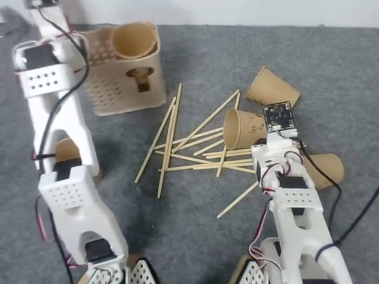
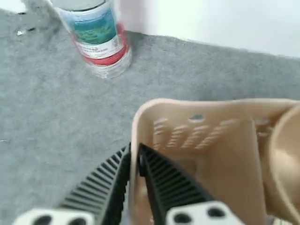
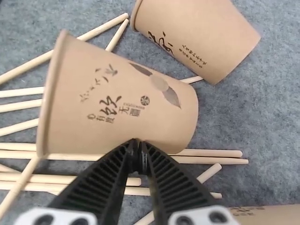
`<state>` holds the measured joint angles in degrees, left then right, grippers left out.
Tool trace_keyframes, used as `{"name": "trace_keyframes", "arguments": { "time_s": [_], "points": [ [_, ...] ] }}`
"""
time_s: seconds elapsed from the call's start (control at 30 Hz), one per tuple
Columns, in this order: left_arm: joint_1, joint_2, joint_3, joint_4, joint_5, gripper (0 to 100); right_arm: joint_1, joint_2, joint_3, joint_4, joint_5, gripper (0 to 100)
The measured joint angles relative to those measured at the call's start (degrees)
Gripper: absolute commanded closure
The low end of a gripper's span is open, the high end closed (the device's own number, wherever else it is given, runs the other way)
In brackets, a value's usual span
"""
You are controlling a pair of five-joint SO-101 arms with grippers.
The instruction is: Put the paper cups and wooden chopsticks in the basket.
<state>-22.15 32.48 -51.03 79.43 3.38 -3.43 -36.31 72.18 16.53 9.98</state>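
One end effector [image 2: 135,149] astride basket [image 2: 201,140] wall

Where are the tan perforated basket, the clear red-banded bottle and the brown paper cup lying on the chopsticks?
Tan perforated basket [image 1: 111,93]: high view, side wall.
Clear red-banded bottle [image 2: 93,27]: left wrist view, label.
Brown paper cup [image 3: 117,108]: right wrist view, printed side.

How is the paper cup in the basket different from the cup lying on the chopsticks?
The tan paper cup in the basket faces mouth up; the tan paper cup on the chopsticks lies on its side, mouth sideways. The first sits inside the beige perforated plastic basket; the second rests on thin wooden chopsticks over grey carpet. Both are the same tan paper and shape.
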Motion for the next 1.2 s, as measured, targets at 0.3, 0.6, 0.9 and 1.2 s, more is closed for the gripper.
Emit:
{"name": "trace_keyframes", "arguments": {
  "time_s": [0.3, 0.6, 0.9, 1.2],
  "points": [
    [-2.11, 0.00, -8.97, 10.46, -9.05, 98, -0.09, 0.00, 0.00, 0.00, 0.00, 99.0],
    [-6.59, 0.00, -9.23, 15.47, -10.73, 73, -0.18, 0.00, 0.00, 0.00, 0.00, 99.0],
    [-13.27, 0.00, -23.56, 18.64, -10.81, 73, 0.00, 0.00, 0.00, 0.00, 0.00, 99.0],
    [-22.24, -11.08, -20.57, 19.60, -22.33, 73, 0.00, 0.00, 0.00, 0.00, 0.00, 99.0]
  ]
}}
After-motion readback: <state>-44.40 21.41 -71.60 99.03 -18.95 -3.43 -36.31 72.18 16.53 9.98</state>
